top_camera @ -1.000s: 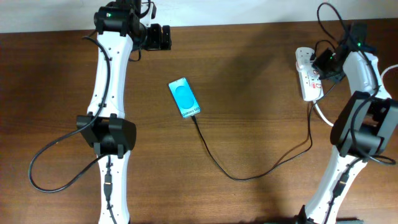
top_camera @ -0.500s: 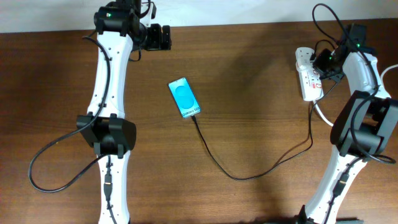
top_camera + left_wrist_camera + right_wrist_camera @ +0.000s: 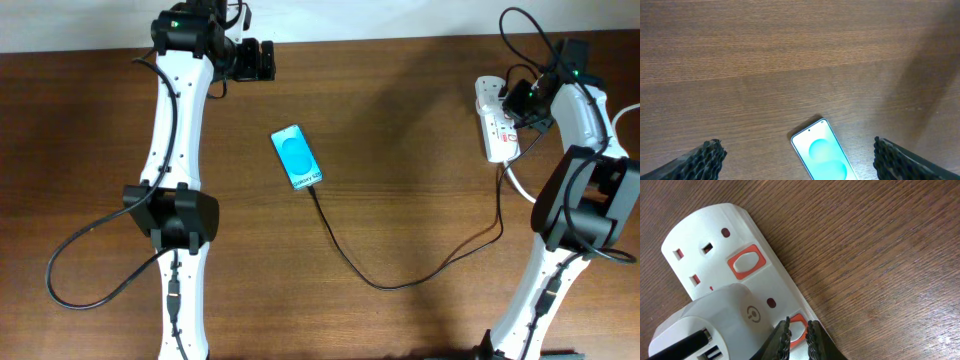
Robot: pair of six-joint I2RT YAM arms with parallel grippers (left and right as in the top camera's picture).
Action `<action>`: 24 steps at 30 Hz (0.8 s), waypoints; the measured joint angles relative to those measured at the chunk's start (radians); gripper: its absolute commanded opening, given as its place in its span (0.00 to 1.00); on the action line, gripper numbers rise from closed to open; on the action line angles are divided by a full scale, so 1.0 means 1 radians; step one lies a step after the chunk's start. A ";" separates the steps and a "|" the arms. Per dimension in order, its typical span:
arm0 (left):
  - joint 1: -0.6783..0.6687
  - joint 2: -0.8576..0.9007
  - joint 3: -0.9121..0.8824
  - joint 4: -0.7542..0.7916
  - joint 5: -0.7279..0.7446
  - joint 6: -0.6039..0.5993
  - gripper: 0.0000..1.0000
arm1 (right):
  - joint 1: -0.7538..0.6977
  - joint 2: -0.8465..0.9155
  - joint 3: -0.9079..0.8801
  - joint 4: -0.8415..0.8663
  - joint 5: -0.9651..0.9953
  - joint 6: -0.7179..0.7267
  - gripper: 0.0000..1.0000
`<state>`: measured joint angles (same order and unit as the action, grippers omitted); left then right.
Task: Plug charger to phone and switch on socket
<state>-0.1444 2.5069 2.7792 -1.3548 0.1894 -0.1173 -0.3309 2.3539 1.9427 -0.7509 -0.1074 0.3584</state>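
The phone point(image 3: 297, 157) lies on the table with its cyan screen up, and also shows at the bottom of the left wrist view point(image 3: 824, 157). The black charger cable point(image 3: 400, 284) runs from the phone's lower end across the table to a white adapter point(image 3: 715, 317) plugged into the socket point(image 3: 496, 125). My right gripper point(image 3: 799, 332) has its fingers almost together, tips right over an orange-red rocker switch point(image 3: 798, 327) of the socket point(image 3: 705, 240). My left gripper point(image 3: 262, 60) is open at the table's far edge, apart from the phone.
A second orange-red switch point(image 3: 745, 261) sits by the empty outlet at the socket's end. The socket's thick white cord point(image 3: 515, 180) leaves toward the right edge. A loose black arm cable point(image 3: 75, 270) loops at the left.
The right gripper shifted slightly toward the far end of the socket between one second ago and half a second ago. Since then the right gripper has opened slightly.
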 measured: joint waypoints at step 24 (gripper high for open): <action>0.000 0.000 0.000 0.000 0.000 0.000 0.99 | 0.023 0.003 -0.011 0.008 0.055 -0.023 0.15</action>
<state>-0.1444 2.5069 2.7792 -1.3548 0.1894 -0.1173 -0.3077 2.3573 1.9320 -0.7429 -0.0525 0.3359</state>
